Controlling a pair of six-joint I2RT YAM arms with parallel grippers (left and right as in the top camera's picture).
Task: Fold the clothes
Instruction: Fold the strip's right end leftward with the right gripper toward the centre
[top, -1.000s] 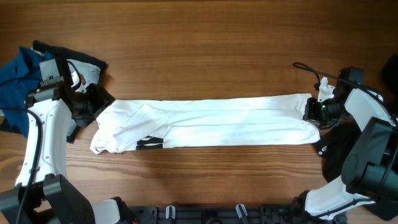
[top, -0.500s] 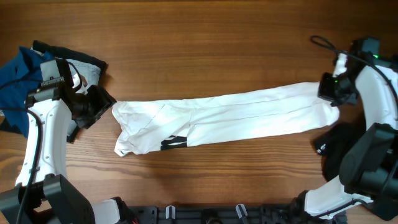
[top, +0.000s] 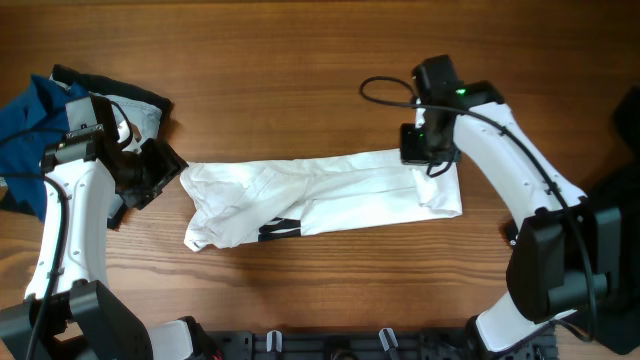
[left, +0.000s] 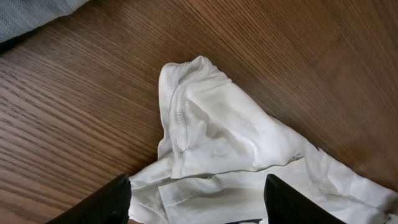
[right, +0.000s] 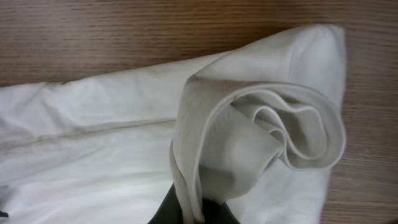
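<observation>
Overhead, the T-shirt (top: 320, 195) lies on the table (top: 320, 60) as a long folded band. My right gripper (top: 428, 160) is pinched tight on its right end, doubled back over the band. I'd lay it flat leftward, edges aligned. My left gripper (top: 165, 172) hangs agape, empty, just off the T-shirt's left end, possibly obstructing. Blue clothes (top: 25, 125) lie beyond.

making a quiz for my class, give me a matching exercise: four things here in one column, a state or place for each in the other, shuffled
Things:
1. left gripper
2. right gripper
3. white shirt
4. blue garment

States or places:
A. bunched at the table's left edge
B. shut on cloth
C. open, holding nothing
D. stretched long across the middle, one end lifted

Pairs: 1-C, 2-B, 3-D, 4-A
</observation>
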